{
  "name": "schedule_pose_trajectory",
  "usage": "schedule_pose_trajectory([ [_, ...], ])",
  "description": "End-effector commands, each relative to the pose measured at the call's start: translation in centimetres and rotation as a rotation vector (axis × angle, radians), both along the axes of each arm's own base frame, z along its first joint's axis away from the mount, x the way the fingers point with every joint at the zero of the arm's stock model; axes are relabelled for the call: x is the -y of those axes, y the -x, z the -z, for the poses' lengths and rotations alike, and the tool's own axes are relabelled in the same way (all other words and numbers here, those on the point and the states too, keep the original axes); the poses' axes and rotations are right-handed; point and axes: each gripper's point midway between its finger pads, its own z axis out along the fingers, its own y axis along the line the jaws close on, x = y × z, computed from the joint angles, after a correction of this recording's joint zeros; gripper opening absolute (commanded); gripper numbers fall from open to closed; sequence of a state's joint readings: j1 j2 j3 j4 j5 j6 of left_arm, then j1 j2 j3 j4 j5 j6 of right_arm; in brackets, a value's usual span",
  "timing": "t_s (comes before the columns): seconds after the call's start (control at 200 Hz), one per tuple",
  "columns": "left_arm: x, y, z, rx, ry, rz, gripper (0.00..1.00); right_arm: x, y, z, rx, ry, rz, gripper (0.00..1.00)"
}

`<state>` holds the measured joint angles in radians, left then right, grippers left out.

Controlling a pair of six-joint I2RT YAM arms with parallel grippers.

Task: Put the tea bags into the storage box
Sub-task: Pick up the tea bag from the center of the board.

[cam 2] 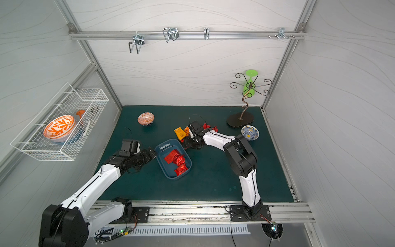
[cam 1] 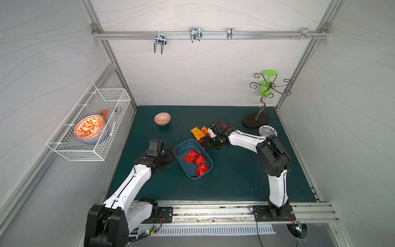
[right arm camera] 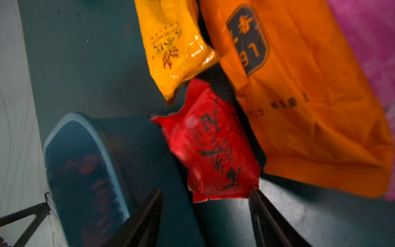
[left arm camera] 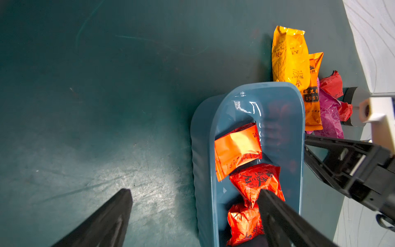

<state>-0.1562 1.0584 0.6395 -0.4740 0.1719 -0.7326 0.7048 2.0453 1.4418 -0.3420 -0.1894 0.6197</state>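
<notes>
The blue storage box (cam 1: pixel 183 149) (cam 2: pixel 165 147) lies mid-mat and holds three red tea bags (cam 1: pixel 195 160) (left arm camera: pixel 254 181). More tea bags lie in a heap just beyond it: a yellow one (cam 1: pixel 197 132) (right arm camera: pixel 175 42), an orange one (right arm camera: pixel 310 107), a magenta one (left arm camera: pixel 329 119) and red ones (left arm camera: pixel 332 85). My left gripper (cam 1: pixel 174 153) (left arm camera: pixel 194 192) is open and straddles the box's left wall, with one finger inside by the red bags. My right gripper (cam 1: pixel 204 143) (right arm camera: pixel 205 192) is open beside the box. A red tea bag (right arm camera: pixel 211 145) lies just ahead of its fingertips, ungripped.
An upturned patterned bowl (cam 1: pixel 162 119) sits at the back left of the mat. A blue-and-yellow bowl (cam 1: pixel 267 131) and a metal stand (cam 1: pixel 255 120) with a green glass (cam 1: pixel 267 85) are at the back right. A white wire basket (cam 1: pixel 89 126) with bowls hangs on the left wall.
</notes>
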Motion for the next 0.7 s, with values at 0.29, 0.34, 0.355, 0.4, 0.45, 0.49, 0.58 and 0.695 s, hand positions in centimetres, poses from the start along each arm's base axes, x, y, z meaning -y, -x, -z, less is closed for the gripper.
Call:
schedule_pose_trajectory([
  [0.29,-0.1,-0.7,-1.5,0.043,-0.015,0.010,0.96,0.9,-1.9,2.1,0.027,0.113,0.037,0.57],
  [0.34,-0.1,-0.7,-1.5,0.044,-0.016,0.011,0.96,1.0,-2.0,2.1,0.029,0.116,0.035,0.48],
  [0.355,-0.1,-0.7,-1.5,0.043,-0.016,0.011,0.96,1.0,-1.9,2.1,0.029,0.117,0.034,0.44],
  [0.4,-0.1,-0.6,-1.5,0.043,-0.016,0.012,0.96,1.0,-1.9,2.0,0.031,0.118,0.032,0.35],
  [0.45,-0.1,-0.6,-1.5,0.044,-0.017,0.011,0.96,1.1,-1.8,2.1,0.031,0.121,0.031,0.26],
  [0.49,-0.1,-0.5,-1.5,0.044,-0.017,0.012,0.96,1.2,-1.8,2.0,0.034,0.123,0.030,0.20],
  [0.58,-0.1,-0.4,-1.6,0.047,-0.018,0.011,0.96,1.2,-1.8,1.7,0.036,0.120,0.025,0.13],
  [0.695,-0.2,-0.3,-1.6,0.050,-0.020,0.006,0.96,1.1,-1.6,0.6,0.045,0.102,0.015,0.03],
])
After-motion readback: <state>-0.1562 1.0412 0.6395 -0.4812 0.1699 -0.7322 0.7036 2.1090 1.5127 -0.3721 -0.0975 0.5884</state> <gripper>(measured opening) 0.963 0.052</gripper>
